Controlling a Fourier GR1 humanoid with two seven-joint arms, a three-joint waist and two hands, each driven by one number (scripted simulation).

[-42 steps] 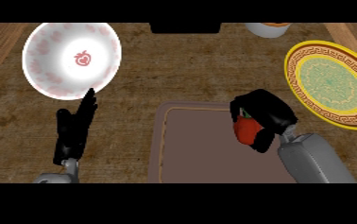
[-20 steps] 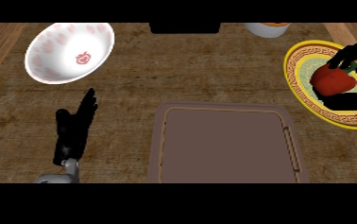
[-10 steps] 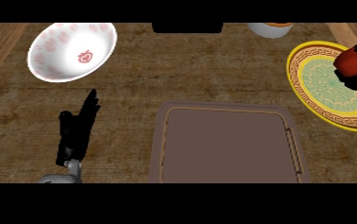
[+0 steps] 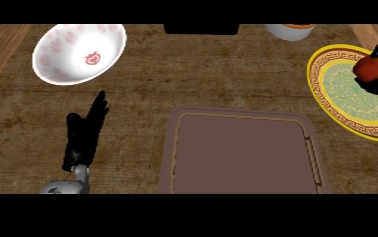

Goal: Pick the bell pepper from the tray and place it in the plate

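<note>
The wooden counter (image 4: pixel 184 76) fills the view. The brown rectangular tray (image 4: pixel 244 151) lies low in the middle, and the bell pepper is not on it, so I judge the pick to be done and the placing to be in hand.

To the right, partly cut by the view's edge, lies the plate (image 4: pixel 316 76), with a yellow patterned rim and a green centre. It is close to the tray across a narrow strip of bare counter, and nothing stands between the two.

At upper left sits a white bowl (image 4: pixel 80 53) with red markings, tilted towards the view. It is far from the plate and plays no part here.

The left hand (image 4: pixel 83 138) shows at lower left beside the tray. It is open, fingers straight and pointing up the counter, and it rests there holding nothing.

A dark block (image 4: pixel 201 28) sits at the top edge, and a pale cup (image 4: pixel 289 31) stands just right of it, near the plate's far rim. The cup is the only thing close enough to the plate to be knocked.

The red bell pepper (image 4: pixel 364 70) is over the plate's right part, at the very edge of the view. Only dark slivers of the right hand (image 4: pixel 368 86) show above and below it. Whether that hand grips the pepper or has let go, I cannot tell, nor whether the pepper rests on the plate.
</note>
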